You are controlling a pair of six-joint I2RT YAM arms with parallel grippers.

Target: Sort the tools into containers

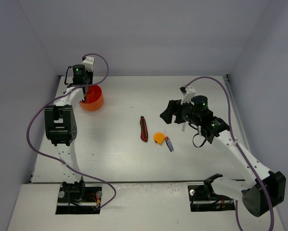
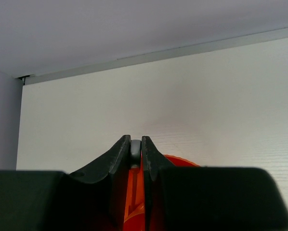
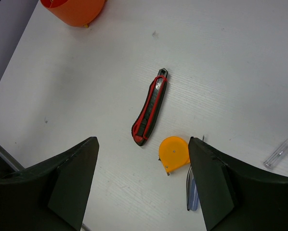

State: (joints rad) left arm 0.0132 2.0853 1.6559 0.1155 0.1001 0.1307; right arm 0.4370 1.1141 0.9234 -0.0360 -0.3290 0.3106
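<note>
**While the left pincer clamps metal over the tub, the right gapes above three loose tools**

Where the white tabletop (image 1: 129,96) runs out toward 10 o'clock in the overhead view, the round orange-red plastic tub (image 1: 95,102) stands. The left arm bends over it so that the left pincer (image 2: 136,143) hangs above its rim. Its black fingers (image 2: 121,154) are pressed together on a thin silver-grey metal piece (image 2: 136,151), whose rounded end pokes up between them. Which tool it is cannot be told. In the left wrist view, the tub's orange plastic shows directly beneath the fingers and at their 4 o'clock.

Near the tabletop's centre lie three tools. The red-and-black handled utility tool (image 1: 143,129) lies roughly along the 12-to-6 line. Just beside its near end, at 4 o'clock, sits the round orange tape measure (image 1: 159,137), parted from it by a sliver. At 4 o'clock of the tape measure lies the blue-and-red handled screwdriver (image 1: 169,143). Whether the two touch cannot be told, and one finger partly hides the screwdriver in the right wrist view.

The right pincer (image 1: 171,112) hovers above the tabletop at 1 o'clock of the tape measure, its fingers (image 3: 72,178) spread wide with nothing between them. A clear plastic rod-like item (image 3: 280,150) lies at the 3 o'clock edge of the right wrist view. What it is cannot be told.
</note>
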